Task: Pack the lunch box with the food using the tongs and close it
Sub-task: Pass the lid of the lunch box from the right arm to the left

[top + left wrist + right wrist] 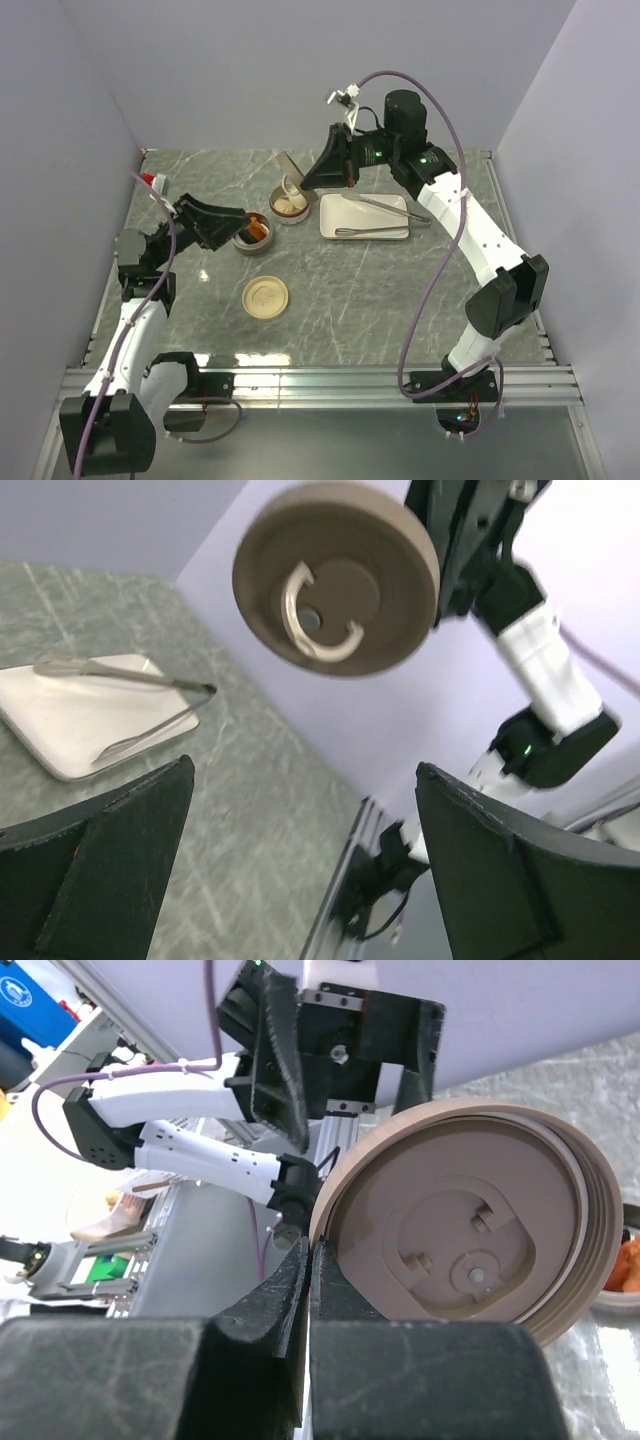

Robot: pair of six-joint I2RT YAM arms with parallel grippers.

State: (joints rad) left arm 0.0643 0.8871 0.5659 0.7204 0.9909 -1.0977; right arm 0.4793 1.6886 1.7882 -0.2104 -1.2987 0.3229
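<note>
Tongs [375, 205] lie on the white plate [395, 232] on the worktop [380, 290], well apart from the left hand [240, 225], which is high in the air. From the left wrist, that hand's fingers [500, 870] stand wide apart and empty, with the tan lid [335, 575] in the air ahead. From the right wrist, the right hand [310, 1260] is pinched together on the lid's thin rim alone, so the lid may swivel or slip free and fall.

Grey veined marble tabletop [380, 290]; white rectangular plate [332, 212] right of centre; slotted metal rail [330, 378], likely aluminium, along near edge.
</note>
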